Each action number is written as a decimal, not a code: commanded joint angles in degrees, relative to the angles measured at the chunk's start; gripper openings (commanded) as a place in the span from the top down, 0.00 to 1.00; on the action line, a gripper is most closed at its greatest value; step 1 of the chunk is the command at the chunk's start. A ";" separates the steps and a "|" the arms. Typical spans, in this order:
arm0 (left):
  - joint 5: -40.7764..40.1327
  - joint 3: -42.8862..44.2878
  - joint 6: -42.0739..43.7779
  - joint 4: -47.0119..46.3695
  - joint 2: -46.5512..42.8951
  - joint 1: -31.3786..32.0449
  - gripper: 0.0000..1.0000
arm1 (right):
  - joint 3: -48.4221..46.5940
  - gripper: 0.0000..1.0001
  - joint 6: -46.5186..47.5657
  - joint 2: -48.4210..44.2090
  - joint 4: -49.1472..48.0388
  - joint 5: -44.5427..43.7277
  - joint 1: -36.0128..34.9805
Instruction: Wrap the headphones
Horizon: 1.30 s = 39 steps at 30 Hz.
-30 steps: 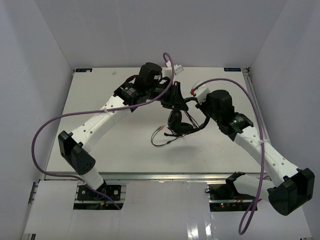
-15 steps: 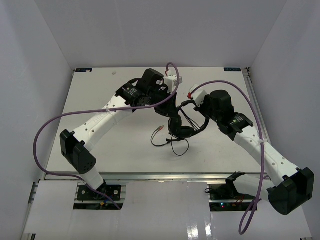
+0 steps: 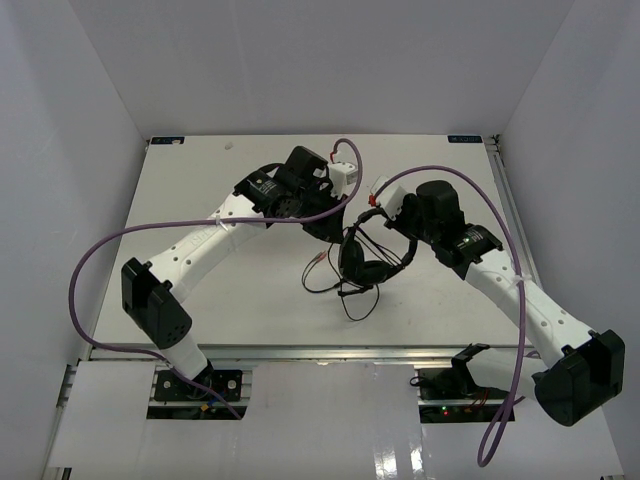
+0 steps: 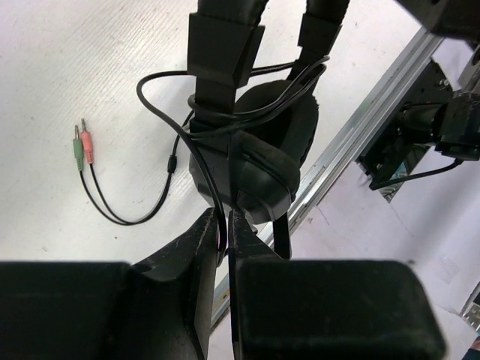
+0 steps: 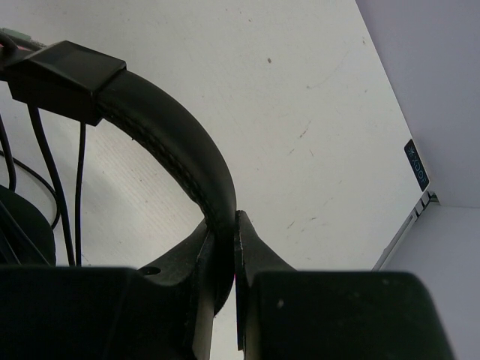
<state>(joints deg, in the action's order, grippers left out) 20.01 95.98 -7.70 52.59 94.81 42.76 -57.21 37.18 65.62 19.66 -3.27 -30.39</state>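
Black padded over-ear headphones [image 3: 365,262] shift nearer the bases; left gripper [image 4: 227,222] narrowly pinches their thin cord [image 4: 171,160], right gripper [image 5: 225,234] clamps the headband [image 5: 172,127].

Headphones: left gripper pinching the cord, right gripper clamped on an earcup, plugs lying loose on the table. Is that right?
Not the earcup: the right wrist view shows the right gripper shut on the headband. The rest stands: the left gripper pinches the cord, and the plugs lie loose on the table.

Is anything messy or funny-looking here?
Yes. The headphones have a cord that is only partly wound: a loose loop trails across the table, and the plugs lie apart from the earcups.
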 commanded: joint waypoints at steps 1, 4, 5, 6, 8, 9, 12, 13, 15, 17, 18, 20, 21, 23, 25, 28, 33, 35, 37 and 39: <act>0.20 -1.85 1.04 -0.78 -4.55 0.04 0.79 | -1.76 0.92 -0.06 -0.28 -3.04 1.25 -0.02; -1.08 -3.11 1.10 -1.37 -5.33 0.08 0.82 | -1.68 0.92 -0.44 -0.25 -3.44 0.72 0.00; -1.98 -3.90 1.42 -1.42 -5.65 -0.07 0.84 | -1.68 0.92 -0.44 -0.36 -3.60 0.34 0.05; -3.15 -4.52 1.87 -1.41 -6.11 -0.19 0.86 | -1.65 0.92 -0.44 -0.45 -3.76 -0.08 0.07; -5.51 -5.78 2.86 -1.26 -7.05 -0.40 0.88 | -1.59 0.92 -0.44 -0.58 -4.01 -0.91 0.12; -6.09 -6.47 3.11 -1.18 -7.34 -0.57 0.88 | -1.59 0.92 -0.44 -0.58 -4.09 -1.27 0.12; -6.36 -7.78 3.67 -1.15 -8.66 -1.03 0.89 | -1.62 0.92 -0.44 -0.39 -4.55 -1.86 0.07; -6.26 -7.97 4.05 -1.06 -8.95 -1.07 0.89 | -1.71 0.92 -0.44 -0.34 -4.60 -2.01 0.07; -6.56 -8.52 4.53 -0.45 -9.71 -1.20 0.90 | -1.84 0.92 -0.43 -0.14 -4.73 -2.40 0.07; -6.43 -9.56 4.35 -0.32 -10.56 -1.35 0.90 | -1.66 0.92 -0.32 -0.25 -5.11 -2.95 0.07; -5.27 -10.18 3.83 -0.61 -11.12 -1.49 0.90 | -1.43 0.92 -0.19 -0.44 -5.58 -3.29 0.05; -0.71 -11.23 2.15 -1.67 -12.29 -1.65 0.90 | -1.08 0.92 0.15 -0.60 -6.42 -4.40 0.01; 2.20 -11.40 0.64 -2.83 -12.74 -1.71 0.90 | -0.91 0.92 0.32 -0.66 -6.92 -4.91 0.06; 9.77 -11.20 -4.03 -4.93 -13.34 -1.72 0.91 | -0.73 0.92 0.27 -0.59 -8.45 -7.43 -0.39; 15.97 -10.81 -9.78 -8.17 -13.12 -1.77 0.92 | -0.61 0.92 -0.04 -0.43 -9.89 -9.73 -0.86; 21.56 -10.34 -18.90 -13.15 -12.44 -1.81 0.93 | -0.37 0.92 -1.20 -0.56 -11.92 -12.87 -1.35; 23.79 -13.38 -32.99 -23.39 -13.77 -1.88 0.96 | 1.99 0.92 -3.35 -2.72 -16.31 -17.37 -1.69; 21.41 -14.66 -38.65 -26.94 -14.79 -1.95 0.96 | 3.08 0.92 -4.11 -3.78 -17.59 -17.85 -1.81; 18.51 -16.85 -45.22 -31.00 -15.77 -2.42 0.97 | 3.94 0.92 -5.48 -4.77 -18.15 -17.89 -1.86; 15.85 -19.29 -50.83 -34.41 -16.90 -3.20 0.98 | 4.49 0.92 -6.76 -5.57 -18.30 -17.78 -1.86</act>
<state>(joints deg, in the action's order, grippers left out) 37.29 79.97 -41.24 30.18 83.67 40.55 -53.90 34.10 62.63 7.77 -17.33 -32.16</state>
